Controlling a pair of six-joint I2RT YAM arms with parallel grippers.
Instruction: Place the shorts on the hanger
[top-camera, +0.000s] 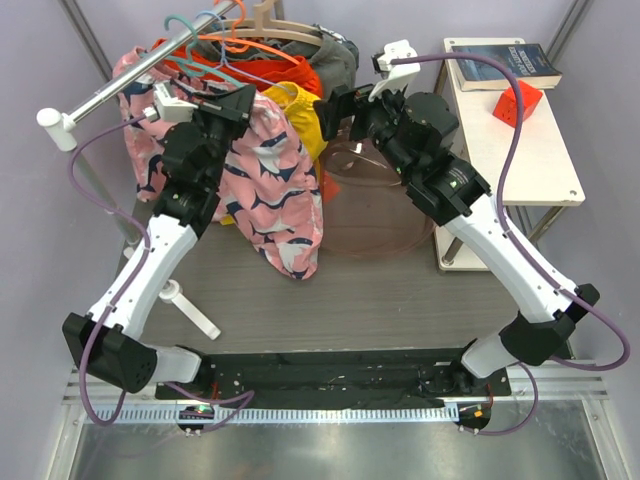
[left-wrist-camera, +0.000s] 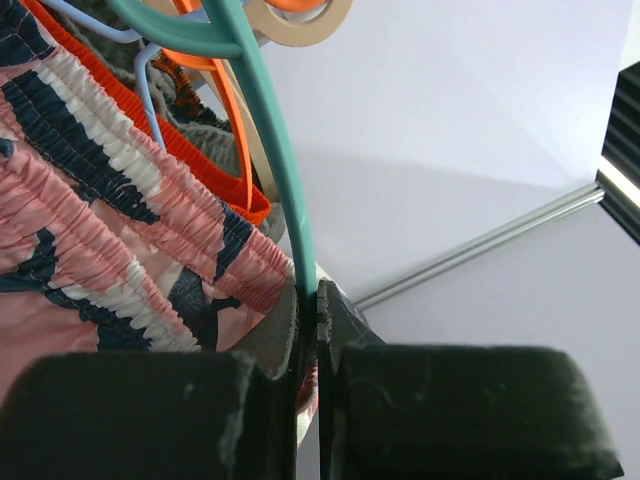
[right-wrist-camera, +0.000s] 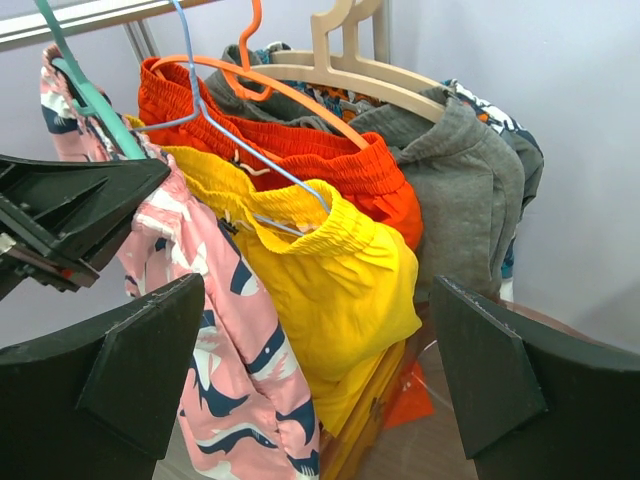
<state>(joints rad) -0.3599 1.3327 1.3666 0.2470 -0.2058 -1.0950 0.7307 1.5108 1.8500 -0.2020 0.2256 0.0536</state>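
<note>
Shorts: the shorts (top-camera: 275, 190) are soft pink cloth printed with navy and white shark shapes. The waistband is gathered into fine elastic ridges. You find them hanging at the far left of the desk (top-camera: 400, 290), below the rail (top-camera: 140, 65), with the waistband against the hanger's sloping arm.
Hanger: the hanger (left-wrist-camera: 280, 170) is thin teal plastic, smooth and rounded, with its hook up at the rail.
Left tool: your left tool (left-wrist-camera: 308, 300) is closed tight, its flat black fingers pinched on the teal arm of the hanger just beside the waistband.
Right tool: your right tool (right-wrist-camera: 320, 360) stands spread wide with nothing between its wedge-shaped fingers. It faces the hung clothes from the right.
Rail: a bright metal bar with a white end cap, running from near left to far right.
Neighbouring garments: to the right of the pink pair you see yellow shorts (right-wrist-camera: 330, 270) on a thin pale-blue wire hanger (right-wrist-camera: 220, 120), then orange shorts (right-wrist-camera: 290, 150) under an orange hanger (right-wrist-camera: 270, 85). Farthest right is a pair of grey shorts on a wooden hanger (right-wrist-camera: 370, 75).
Tub: a clear plastic tub (top-camera: 370, 200) with rounded walls sits on the desk right of the shorts.
Side table: a white side table (top-camera: 530, 170) at the right carries a dark book (top-camera: 505, 65) and a red block (top-camera: 517, 100).
</note>
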